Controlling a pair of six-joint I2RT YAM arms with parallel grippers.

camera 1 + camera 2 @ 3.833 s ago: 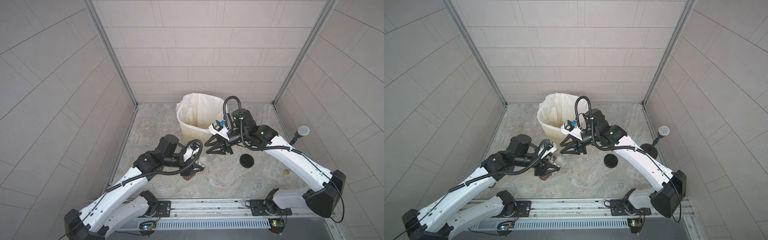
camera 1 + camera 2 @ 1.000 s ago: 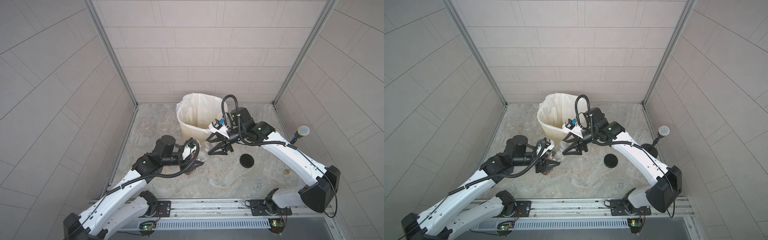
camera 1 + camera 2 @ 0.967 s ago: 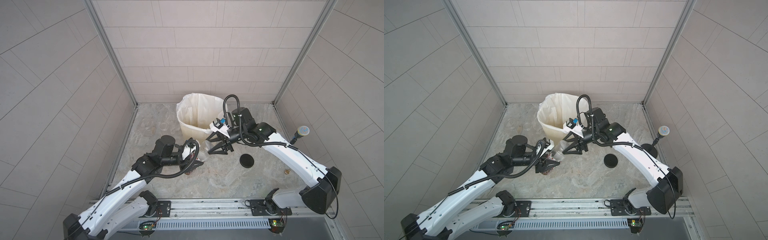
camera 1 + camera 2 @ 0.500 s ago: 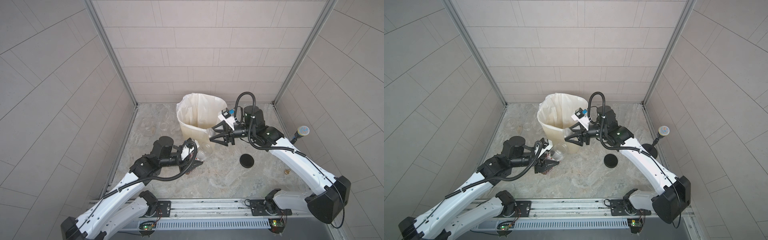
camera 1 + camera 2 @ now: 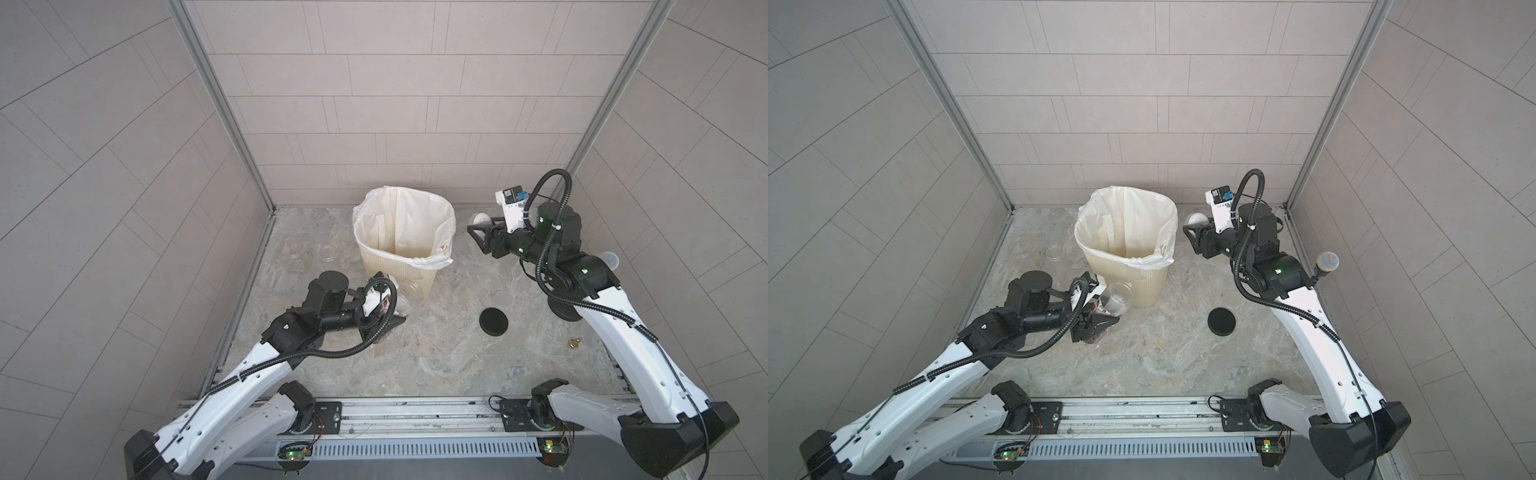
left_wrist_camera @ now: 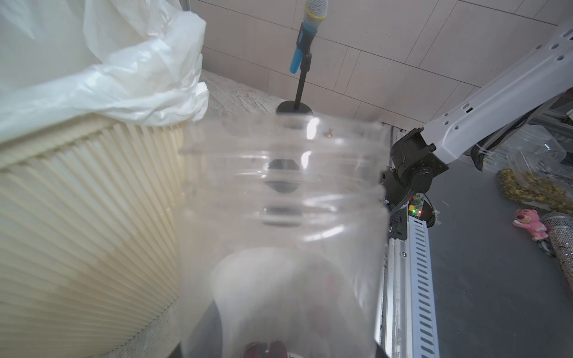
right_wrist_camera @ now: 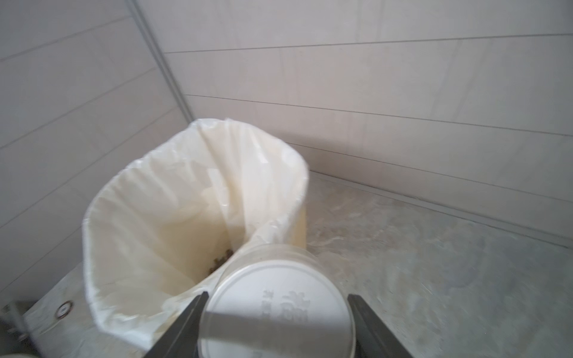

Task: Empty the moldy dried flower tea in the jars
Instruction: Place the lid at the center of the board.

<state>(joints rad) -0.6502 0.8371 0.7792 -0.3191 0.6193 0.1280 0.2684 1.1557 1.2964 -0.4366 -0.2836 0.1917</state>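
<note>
Gripping white lid (image 7: 276, 310) in right gripper (image 7: 277, 296), left gripper (image 5: 1100, 302) clamped on clear jar (image 6: 279, 217)

Clear jar (image 5: 408, 293), lidless, tilted, beside bin (image 5: 388, 270)

A robot test cell: tile-patterned wall panels (image 5: 395, 124), metal corner posts (image 5: 222, 104), a marbled surface (image 5: 436, 353), left arm (image 5: 257, 365) and right arm (image 5: 623, 332) on a rail (image 5: 415, 411).

Grey tiled walls (image 5: 395, 104), marbled stone floor (image 5: 436, 353)
</note>
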